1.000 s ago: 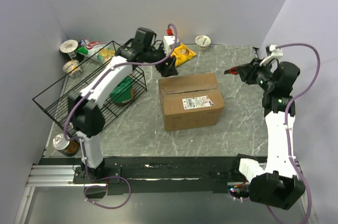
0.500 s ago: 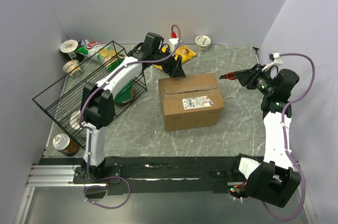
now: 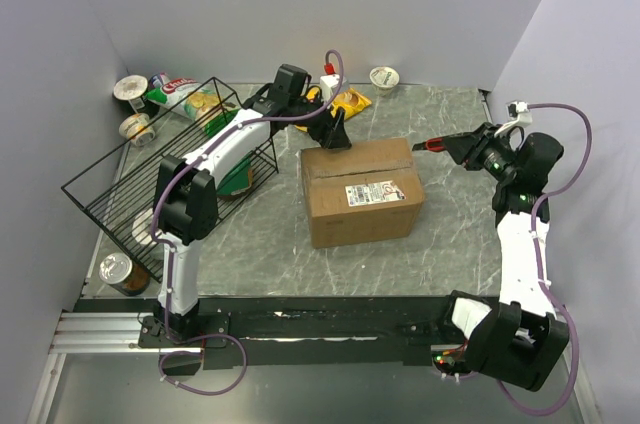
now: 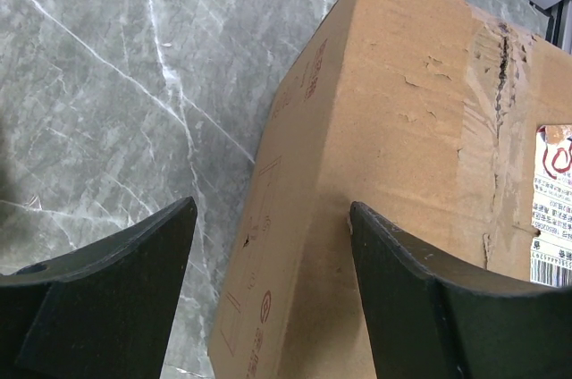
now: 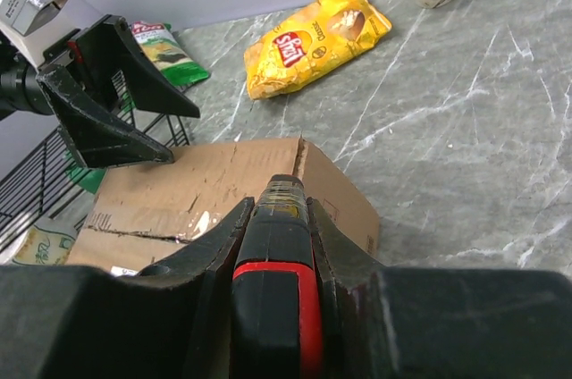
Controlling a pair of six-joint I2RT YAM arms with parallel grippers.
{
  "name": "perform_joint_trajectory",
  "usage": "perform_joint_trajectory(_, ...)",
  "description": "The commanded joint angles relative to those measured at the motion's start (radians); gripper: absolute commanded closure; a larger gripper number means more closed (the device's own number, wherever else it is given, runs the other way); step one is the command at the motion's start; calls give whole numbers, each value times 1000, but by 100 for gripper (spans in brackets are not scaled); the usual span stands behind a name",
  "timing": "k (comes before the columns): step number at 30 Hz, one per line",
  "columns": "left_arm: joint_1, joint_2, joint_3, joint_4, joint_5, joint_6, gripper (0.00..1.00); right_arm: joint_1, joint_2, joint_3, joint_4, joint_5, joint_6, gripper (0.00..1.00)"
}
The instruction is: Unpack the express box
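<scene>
While our left tool (image 4: 270, 216) is gaping over the express box (image 3: 360, 189), our right tool (image 5: 279, 198) is clamping a probable cutter (image 5: 277, 254); tape-slitting is coming next.

Wire basket (image 3: 110, 214), yellow chip bag (image 3: 350, 101), yogurt cup (image 3: 384, 77), perhaps a tin (image 3: 120, 272).

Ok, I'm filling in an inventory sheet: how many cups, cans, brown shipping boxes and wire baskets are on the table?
Small round lidded cups: 4
Round metal can: 1
Brown corrugated cardboard box: 1
Black wire basket: 1
Total: 7
</scene>
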Motion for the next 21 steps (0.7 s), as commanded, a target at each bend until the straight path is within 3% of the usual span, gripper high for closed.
perform_joint_trajectory(1, -11, -12, -20, -15, -27, -1, 25, -5, 4, 9, 40, -21, -25, 100)
perform_joint_trajectory(21, -24, -12, -37, -20, -85, 4, 26, -3, 1, 5, -109, -25, -106, 100)
